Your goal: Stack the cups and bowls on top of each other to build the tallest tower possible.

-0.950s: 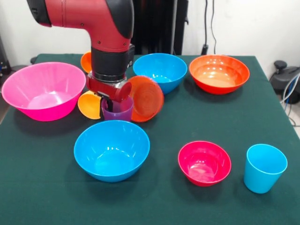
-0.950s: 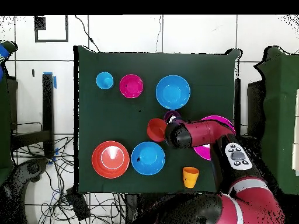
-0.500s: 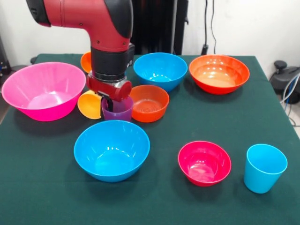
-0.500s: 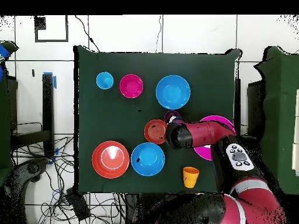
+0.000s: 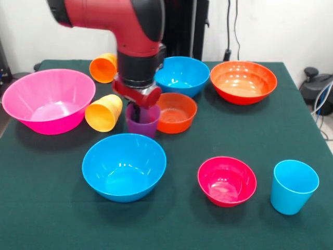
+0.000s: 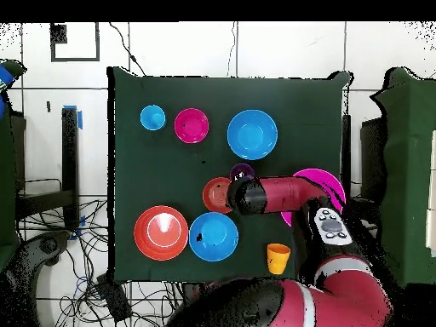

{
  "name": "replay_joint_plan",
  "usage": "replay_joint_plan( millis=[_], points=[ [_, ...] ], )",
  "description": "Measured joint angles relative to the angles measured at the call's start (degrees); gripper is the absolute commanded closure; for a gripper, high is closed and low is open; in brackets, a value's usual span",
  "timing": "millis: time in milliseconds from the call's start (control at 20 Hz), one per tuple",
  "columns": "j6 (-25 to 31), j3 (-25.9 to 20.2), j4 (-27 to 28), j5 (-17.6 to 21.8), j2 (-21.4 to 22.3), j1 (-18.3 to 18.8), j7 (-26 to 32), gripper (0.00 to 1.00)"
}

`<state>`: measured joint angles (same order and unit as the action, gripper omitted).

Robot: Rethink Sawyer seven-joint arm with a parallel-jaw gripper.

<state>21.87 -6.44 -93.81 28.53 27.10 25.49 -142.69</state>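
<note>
My arm moves sideways; gripper [image 5: 136, 110] enters the upright purple cup [image 5: 142, 121], apparently gripping its rim. Small orange bowl [image 5: 176, 112] touches the cup's right. Overhead hides the yellow-orange cup [image 5: 103, 112].

Cup [image 5: 142, 121] beside bowl [image 5: 176, 112]

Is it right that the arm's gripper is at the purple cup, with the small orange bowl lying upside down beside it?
Not quite. The gripper is at the purple cup, but the small orange bowl beside it sits upright, its open side facing up. The front view shows its hollow inside plainly.
</note>
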Motion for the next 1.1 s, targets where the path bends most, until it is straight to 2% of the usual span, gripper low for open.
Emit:
replay_joint_plan(
  millis=[50,200,250,650,900,1100],
  points=[
    [3.78,1.57,-0.02,-1.38,0.51,-2.76,0.0,1.0],
    [9.01,3.18,-0.11,-3.08,1.47,-5.88,0.0,1.0],
    [12.9,3.87,-0.32,-4.77,2.41,-7.77,0.0,1.0],
    [28.03,6.85,-2.6,-14.71,7.33,-14.4,-0.01,1.0],
    [32.91,9.66,-3.19,-15.0,10.14,-17.18,-0.01,1.0],
    [33.73,11.21,-3.56,-15.59,11.73,-17.66,-0.01,1.0]
  ],
)
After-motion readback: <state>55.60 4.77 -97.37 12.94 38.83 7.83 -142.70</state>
